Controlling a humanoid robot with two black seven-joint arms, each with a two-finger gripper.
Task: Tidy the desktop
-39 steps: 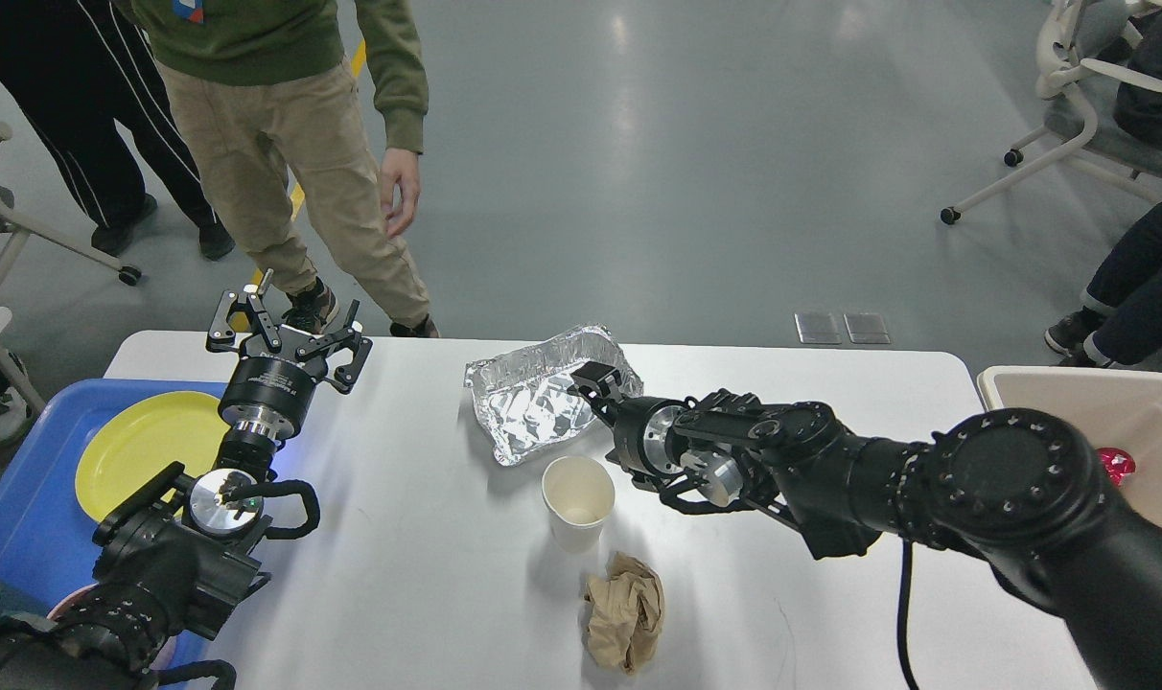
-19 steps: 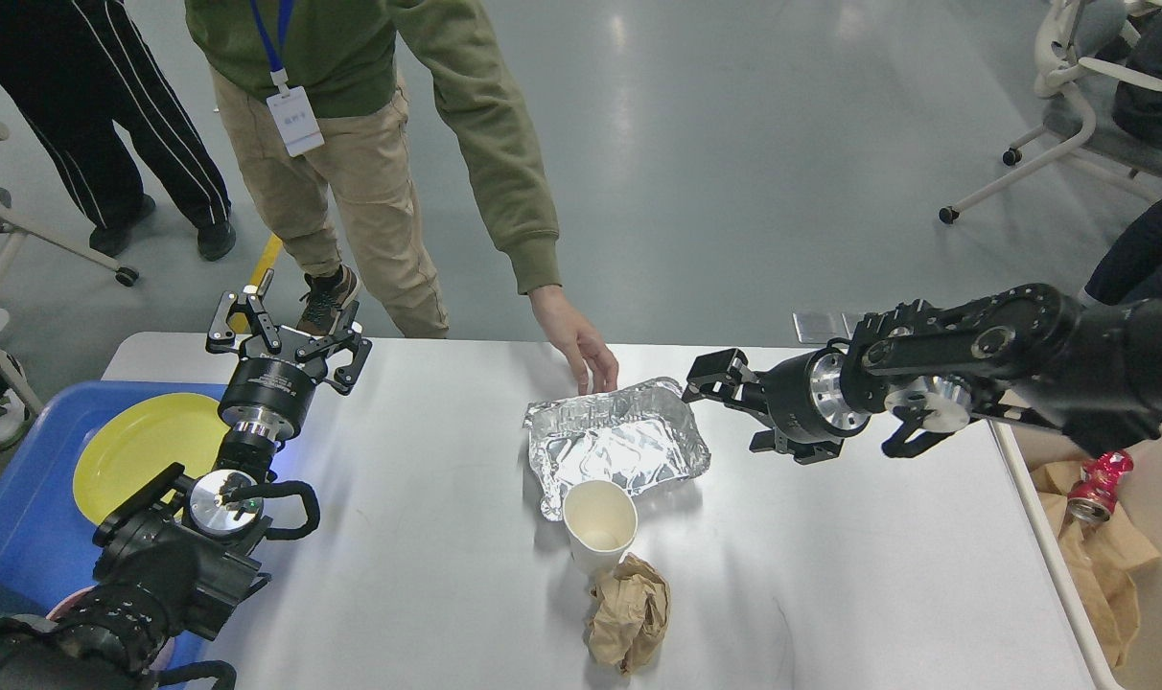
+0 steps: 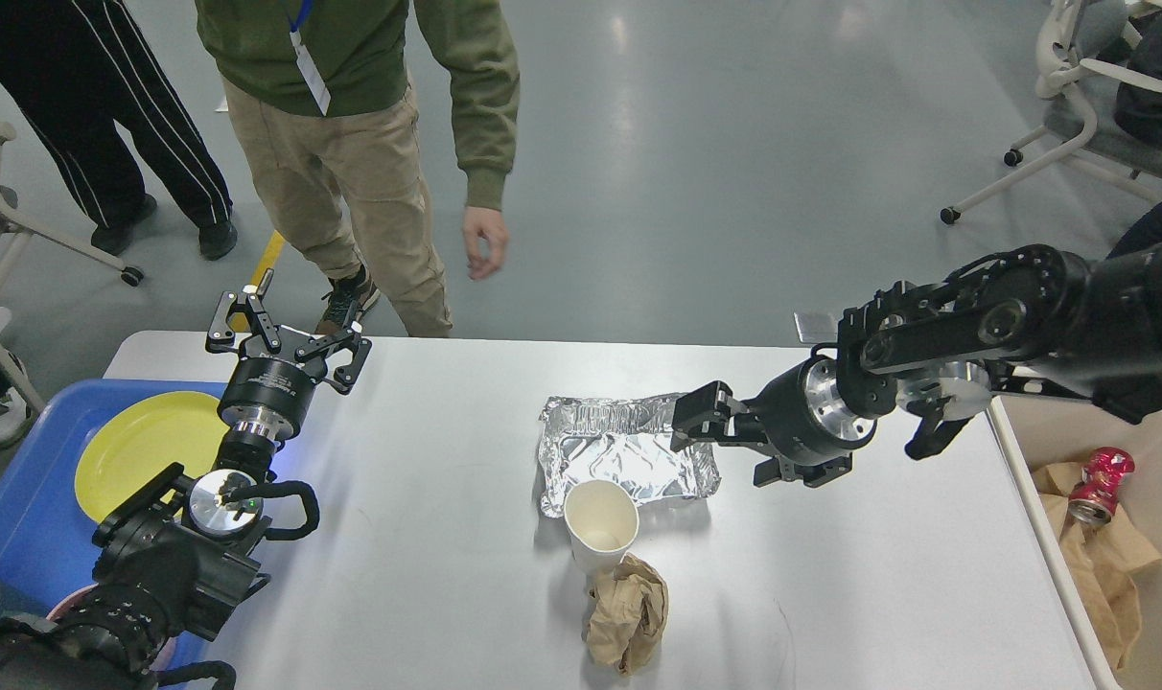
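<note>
Crinkled foil tray lies mid-counter on smooth matte white, paper cup beside. Our right hand, now nearer, open; left hand spread.

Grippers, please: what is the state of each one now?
Left gripper: open, holding nothing.
Right gripper: at the foil tray edge; open.

Bright, even overhead light fills the room. The grey floor shows pale streaks of glare from ceiling lamps, and the white table is washed nearly featureless toward its far left corner. Soft, short shadows lie under the foil tray and paper cup. Focus is sharp throughout; straight lines bow slightly near the frame's edges.
</note>
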